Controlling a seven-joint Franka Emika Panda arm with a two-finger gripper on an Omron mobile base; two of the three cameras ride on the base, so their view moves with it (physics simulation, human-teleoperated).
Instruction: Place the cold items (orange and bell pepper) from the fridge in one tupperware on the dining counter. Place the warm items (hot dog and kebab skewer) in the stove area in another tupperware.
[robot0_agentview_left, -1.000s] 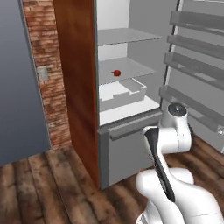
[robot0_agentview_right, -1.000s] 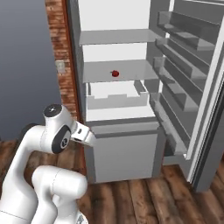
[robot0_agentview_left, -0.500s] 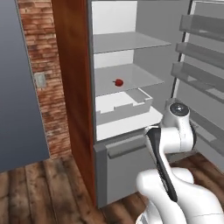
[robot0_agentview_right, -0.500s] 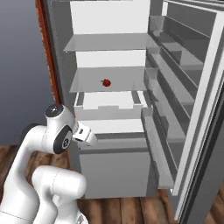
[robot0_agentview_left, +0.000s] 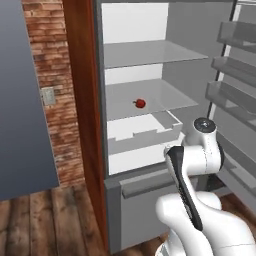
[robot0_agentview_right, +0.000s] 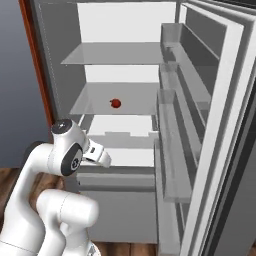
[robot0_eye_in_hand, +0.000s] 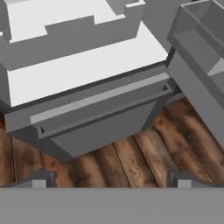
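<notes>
in the left base view the fridge (robot0_agentview_left: 150, 125) is open and a small red item (robot0_agentview_left: 140, 103) lies on its middle shelf (robot0_agentview_left: 165, 97); i cannot tell if it is the bell pepper. in the right base view the same item (robot0_agentview_right: 116, 103) sits there, above the drawer (robot0_agentview_right: 117, 180). in the hand view the gripper (robot0_eye_in_hand: 111, 179) has its jaws wide apart and holds nothing, over the drawer (robot0_eye_in_hand: 100, 118) and the wooden floor (robot0_eye_in_hand: 144, 153).
</notes>
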